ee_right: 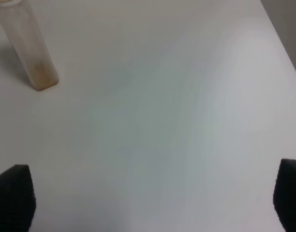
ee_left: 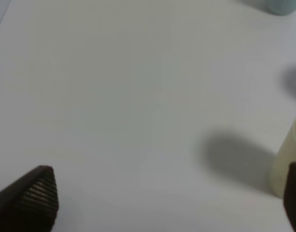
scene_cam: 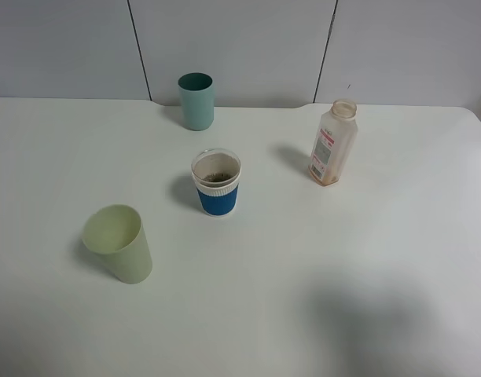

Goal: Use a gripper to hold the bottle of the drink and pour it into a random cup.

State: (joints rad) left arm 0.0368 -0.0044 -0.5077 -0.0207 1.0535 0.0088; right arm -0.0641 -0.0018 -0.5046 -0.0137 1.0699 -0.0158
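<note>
1. Exterior high view: a small clear plastic bottle with a white, red-striped label stands upright in the upper right of the frame on the white table. Its long axis is vertical, its uncapped wide neck points up, and only a little brown drink sits at its base.
2. A short white paper cup with a blue ribbed sleeve stands upright at the centre, mouth up, with dark residue inside. It is well apart from the bottle.
3. A tall teal cup stands at the upper middle; a pale green cup stands at lower left, leaning slightly. No arm shows in this view.
4. Left wrist view: the black two-fingered left gripper hangs over bare table with its fingers spread wide, released, holding nothing. The pale green cup sits at the right edge beside one fingertip.
5. Right wrist view: the black right gripper is fully spread and empty over the table. The bottle stands upright at upper left, well apart from the fingers.
</note>
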